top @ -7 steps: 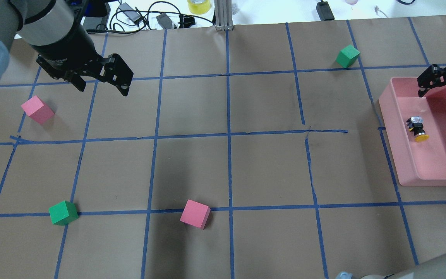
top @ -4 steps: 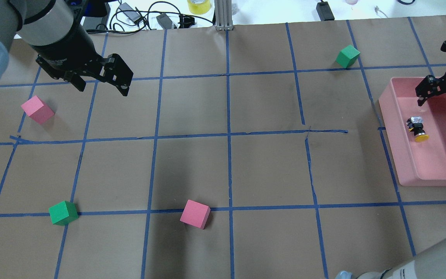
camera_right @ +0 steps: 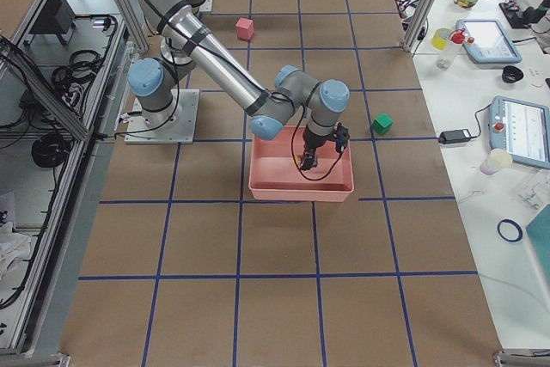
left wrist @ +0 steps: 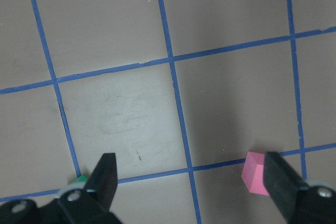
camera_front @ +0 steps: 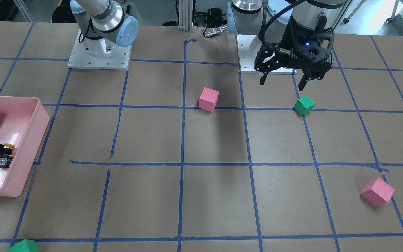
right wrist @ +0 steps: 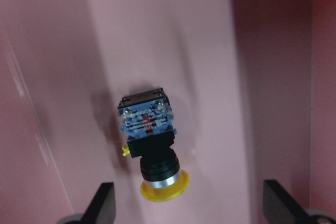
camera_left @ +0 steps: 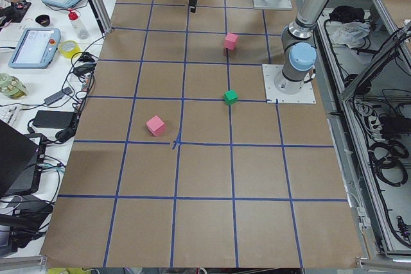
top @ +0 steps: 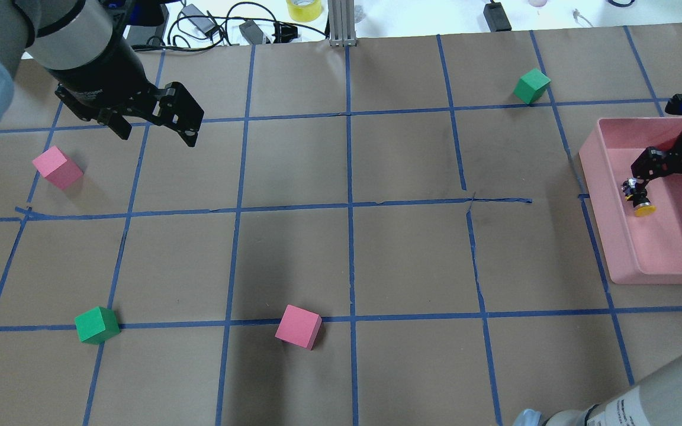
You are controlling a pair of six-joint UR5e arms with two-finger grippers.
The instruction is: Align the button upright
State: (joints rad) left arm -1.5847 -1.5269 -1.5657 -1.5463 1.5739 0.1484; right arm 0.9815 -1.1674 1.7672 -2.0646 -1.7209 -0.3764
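The button [top: 639, 199] lies on its side in the pink tray [top: 595, 177], near the tray's left wall, with its yellow cap pointing toward the robot. In the right wrist view the button [right wrist: 152, 140] lies on the tray floor between the open fingers and a little ahead of them, untouched. My right gripper [top: 672, 180] is open and low over the tray, one finger right at the button. My left gripper [top: 157, 136] is open and empty, hovering over the table at the far left. It also shows in the front view [camera_front: 282, 84].
A pink cube [top: 57, 167] and a green cube [top: 97, 325] sit on the left. Another pink cube [top: 298, 326] sits at the near centre and a green cube [top: 531, 86] at the far right. Blue tape lines grid the brown table.
My right gripper has moved from the tray's far end toward the robot and down, reaching the button. It stays open. The left arm and the button have not moved.
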